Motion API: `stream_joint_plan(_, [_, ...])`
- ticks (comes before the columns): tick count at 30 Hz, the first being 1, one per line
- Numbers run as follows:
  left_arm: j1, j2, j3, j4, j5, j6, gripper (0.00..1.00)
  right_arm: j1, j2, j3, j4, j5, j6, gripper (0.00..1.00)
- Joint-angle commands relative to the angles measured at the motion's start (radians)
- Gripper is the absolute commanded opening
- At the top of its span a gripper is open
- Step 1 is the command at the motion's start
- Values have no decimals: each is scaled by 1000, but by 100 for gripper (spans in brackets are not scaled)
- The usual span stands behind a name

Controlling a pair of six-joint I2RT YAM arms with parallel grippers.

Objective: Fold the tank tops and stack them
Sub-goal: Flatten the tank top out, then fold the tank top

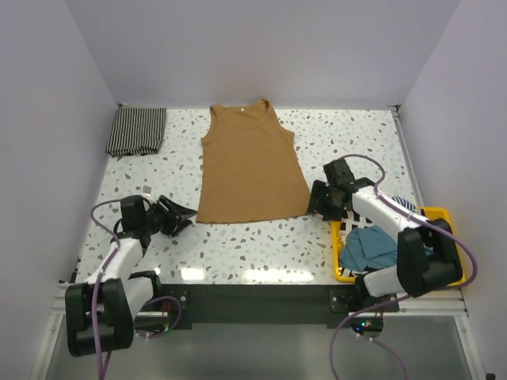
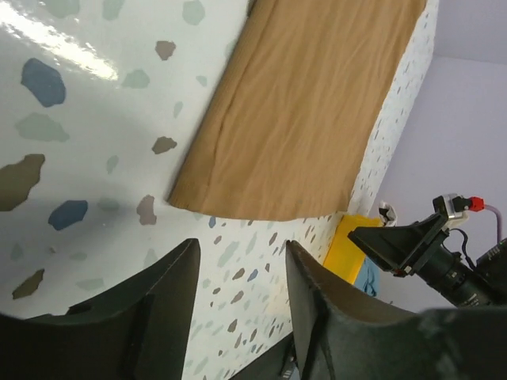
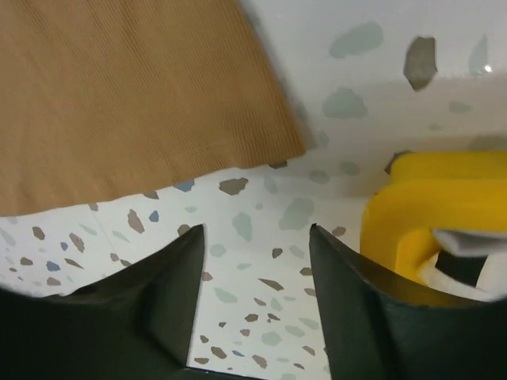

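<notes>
So the tan tank top (image 1: 252,166) is spread flat, hem toward you, and that's the one in hand. Your left gripper (image 1: 181,214) sits just off its near-left hem corner and your right gripper (image 1: 315,202) just off the near-right one, both with fingers spread and nothing between them. The striped top (image 1: 136,131) lies folded, well off to the far left of the tan one's straps. The yellow basket (image 1: 440,214) with a teal top (image 1: 371,247) sits right of the hem. Next, I'd say bring the right gripper over to the near-left hem corner while the left one moves up toward the far left.

Matt cloth tank top (image 1: 252,162), glossy table (image 1: 238,245)
</notes>
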State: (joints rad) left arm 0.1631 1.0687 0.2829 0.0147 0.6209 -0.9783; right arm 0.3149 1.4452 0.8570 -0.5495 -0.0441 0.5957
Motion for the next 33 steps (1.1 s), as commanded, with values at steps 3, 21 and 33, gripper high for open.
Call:
stream_joint_plan(3, [0,-199,71,-108,-71,108,58,19,-204,-21,-22,27,23,67])
stream_joint_plan(21, [-13,246,739,-217,-309,282,50,643,460,708,25,280,156,38])
stream_joint_plan(33, [7,278,924,-248,-299,260,51,753,894,1205,-184,360,205,35])
